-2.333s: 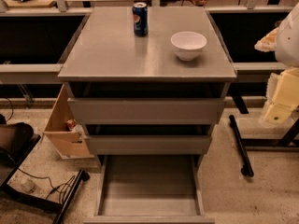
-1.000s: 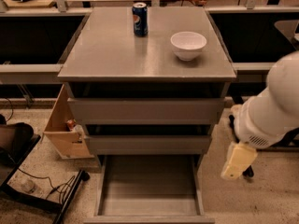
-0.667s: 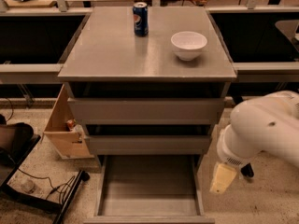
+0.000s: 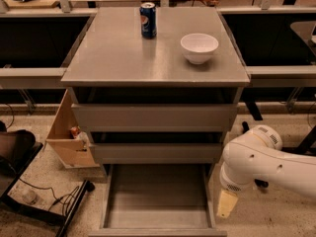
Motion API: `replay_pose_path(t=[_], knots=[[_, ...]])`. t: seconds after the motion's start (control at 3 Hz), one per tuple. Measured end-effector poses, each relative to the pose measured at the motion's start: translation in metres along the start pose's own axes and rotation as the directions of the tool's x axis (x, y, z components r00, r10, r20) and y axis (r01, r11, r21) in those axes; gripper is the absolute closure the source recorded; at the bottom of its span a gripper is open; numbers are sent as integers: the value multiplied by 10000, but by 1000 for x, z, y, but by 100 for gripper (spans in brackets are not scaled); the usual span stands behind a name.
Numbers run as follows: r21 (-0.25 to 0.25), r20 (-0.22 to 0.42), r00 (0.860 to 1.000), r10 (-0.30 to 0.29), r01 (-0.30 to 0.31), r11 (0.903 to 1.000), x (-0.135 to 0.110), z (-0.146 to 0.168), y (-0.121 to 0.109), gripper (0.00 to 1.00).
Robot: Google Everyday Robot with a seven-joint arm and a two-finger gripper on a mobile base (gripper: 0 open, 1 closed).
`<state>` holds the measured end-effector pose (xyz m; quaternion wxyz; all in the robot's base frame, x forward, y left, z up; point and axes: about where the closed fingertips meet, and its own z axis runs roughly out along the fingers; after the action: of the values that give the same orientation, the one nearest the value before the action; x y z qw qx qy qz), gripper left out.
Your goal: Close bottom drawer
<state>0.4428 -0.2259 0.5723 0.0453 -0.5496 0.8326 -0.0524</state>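
Down at the near edge, the grey flat-fronted bottom drawer (image 4: 158, 201) stands pulled out beneath the grey middle drawer front (image 4: 155, 153). Just right of its right rim hangs the cream gripper (image 4: 226, 204) of the white rounded arm (image 4: 256, 164), over speckled floor (image 4: 269, 222); whether it is open or closed cannot be told.

Dim warm overhead light leaves the end effector (image 4: 224, 204) pale beside the shadowed bottom drawer (image 4: 158, 196).
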Motion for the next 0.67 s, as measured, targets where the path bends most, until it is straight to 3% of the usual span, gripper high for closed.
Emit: replay_pose_path(t=[0.33, 0.67], knots=[[-109, -24, 10000, 74, -74, 9999, 0, 7, 2, 0], [123, -77, 10000, 4, -3, 9999, -1, 3, -6, 0]])
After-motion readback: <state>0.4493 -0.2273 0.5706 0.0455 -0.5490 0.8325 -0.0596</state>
